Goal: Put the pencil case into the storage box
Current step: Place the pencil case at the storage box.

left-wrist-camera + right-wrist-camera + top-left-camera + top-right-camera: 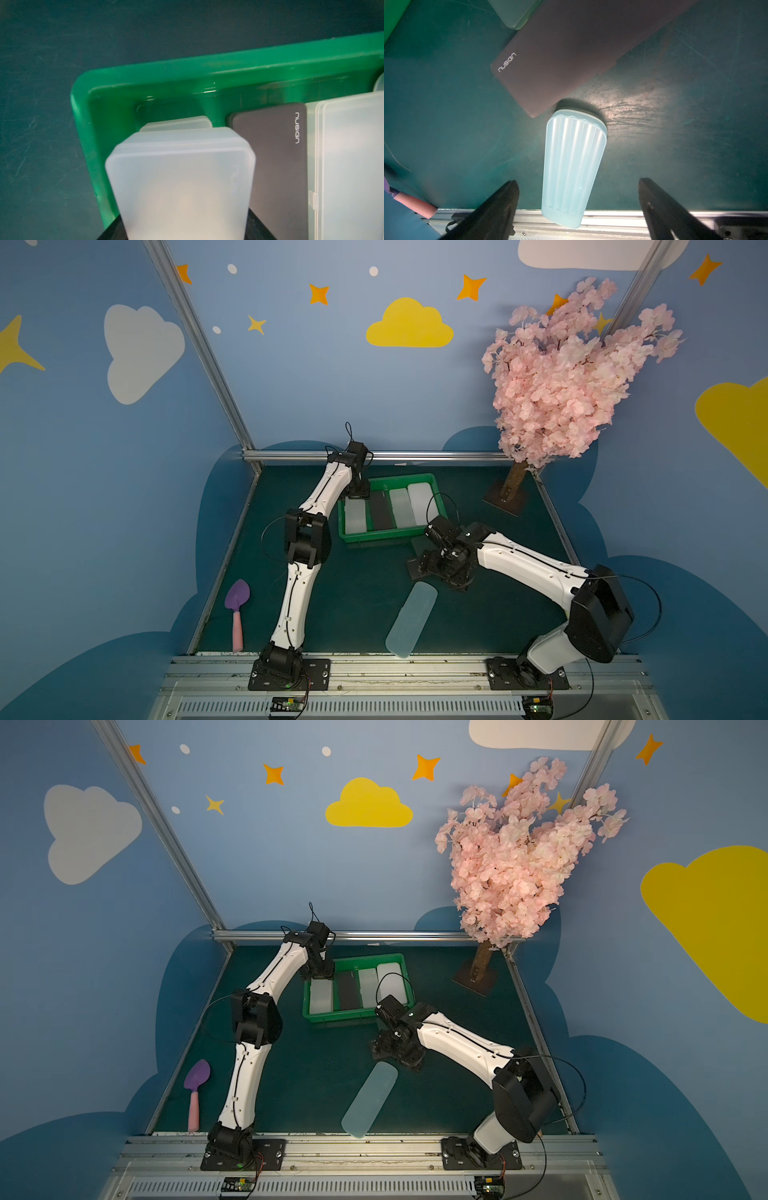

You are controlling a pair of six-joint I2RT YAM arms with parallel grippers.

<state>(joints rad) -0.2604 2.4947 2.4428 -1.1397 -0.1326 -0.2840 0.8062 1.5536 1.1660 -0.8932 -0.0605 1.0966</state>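
Observation:
The green storage box [374,537] sits at the back middle of the table. Lying in it side by side are a dark pencil case [381,512] and two frosted ones [402,508]. My left gripper [358,493] hangs over the box's left end, shut on a frosted white pencil case [180,187] that is tilted above another white case [176,124]. A pale blue ribbed pencil case [411,618] lies on the mat near the front rail. My right gripper [578,181] hovers above that case, open, its fingers apart from both sides. A dark "nusign" case [571,52] lies just beyond.
A purple and pink toy shovel [237,614] lies at the front left. A pink blossom tree [557,385] stands on its base [505,497] at the back right. A greenish translucent case [417,545] rests by the box's right front corner. An aluminium rail [374,664] borders the front.

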